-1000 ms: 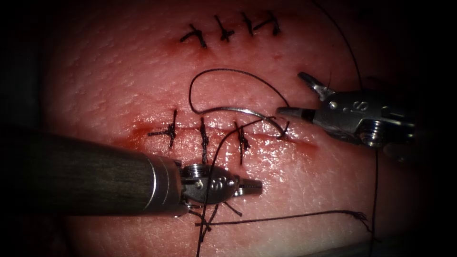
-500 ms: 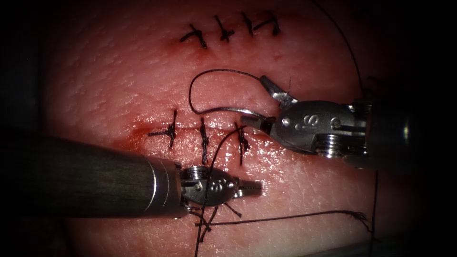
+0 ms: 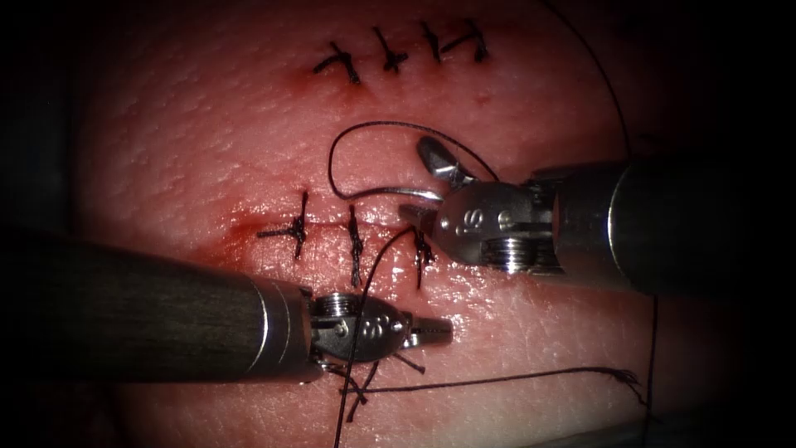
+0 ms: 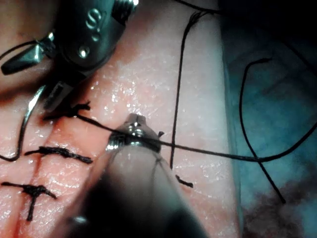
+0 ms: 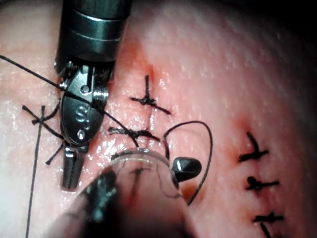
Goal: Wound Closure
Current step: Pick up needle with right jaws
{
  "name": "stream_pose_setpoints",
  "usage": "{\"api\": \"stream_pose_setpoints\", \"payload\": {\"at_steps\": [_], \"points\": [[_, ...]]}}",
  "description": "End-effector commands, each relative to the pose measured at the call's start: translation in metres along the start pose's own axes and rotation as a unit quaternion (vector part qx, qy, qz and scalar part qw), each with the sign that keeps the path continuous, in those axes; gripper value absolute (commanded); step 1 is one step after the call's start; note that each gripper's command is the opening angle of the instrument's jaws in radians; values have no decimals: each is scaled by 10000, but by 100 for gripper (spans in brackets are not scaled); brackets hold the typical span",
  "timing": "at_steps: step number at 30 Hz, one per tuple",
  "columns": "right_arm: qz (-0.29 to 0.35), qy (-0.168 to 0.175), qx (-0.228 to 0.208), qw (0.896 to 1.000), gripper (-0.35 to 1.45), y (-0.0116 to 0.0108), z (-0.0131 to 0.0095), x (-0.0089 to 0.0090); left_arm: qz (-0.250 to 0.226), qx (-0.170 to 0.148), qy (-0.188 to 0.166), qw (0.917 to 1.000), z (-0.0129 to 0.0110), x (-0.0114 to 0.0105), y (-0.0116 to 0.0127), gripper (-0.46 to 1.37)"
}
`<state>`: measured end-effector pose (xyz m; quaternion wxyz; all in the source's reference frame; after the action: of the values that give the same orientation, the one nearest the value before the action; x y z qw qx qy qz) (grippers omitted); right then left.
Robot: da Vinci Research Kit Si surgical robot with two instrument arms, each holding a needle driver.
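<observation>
The right arm's end effector (image 3: pixel 419 187) has its jaws spread around the curved steel needle (image 3: pixel 390 192), which lies on the pink tissue (image 3: pixel 207 141) above the dark stitched cut (image 3: pixel 332 228). The left end effector (image 3: pixel 435 330), jaws pressed together, holds nothing below it, black thread (image 3: pixel 373 274) draped across.

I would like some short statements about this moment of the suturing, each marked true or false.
1. The right end effector is open around the needle. True.
2. The left end effector holds the needle. False: it is shut and holds nothing.
3. The needle lies free on the tissue. False: its far end is hidden behind the right end effector.
4. Three stitches cross the cut. True.
</observation>
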<state>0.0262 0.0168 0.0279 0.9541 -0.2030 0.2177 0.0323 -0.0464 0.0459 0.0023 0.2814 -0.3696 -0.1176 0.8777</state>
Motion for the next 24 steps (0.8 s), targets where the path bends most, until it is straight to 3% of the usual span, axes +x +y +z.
{"api": "stream_pose_setpoints", "payload": {"at_steps": [1,5,10,15,24], "points": [[-51,-25,62,10000,81,-1,1,1,0,-12,1,10000,0,0,0,-35],[-355,-199,263,9988,75,-10,8,-1,-27,-15,2,10000,0,0,0,-35],[-862,-706,336,9932,55,-25,22,-8,-25,-18,2,10000,0,-1,0,-35],[-1061,-969,278,9892,53,-31,29,-18,-18,-27,2,10000,-2,-2,-1,-35],[-1638,-1223,-77,9788,-35,-40,32,-22,-48,-27,3,10000,-2,-2,-2,-35]]}}
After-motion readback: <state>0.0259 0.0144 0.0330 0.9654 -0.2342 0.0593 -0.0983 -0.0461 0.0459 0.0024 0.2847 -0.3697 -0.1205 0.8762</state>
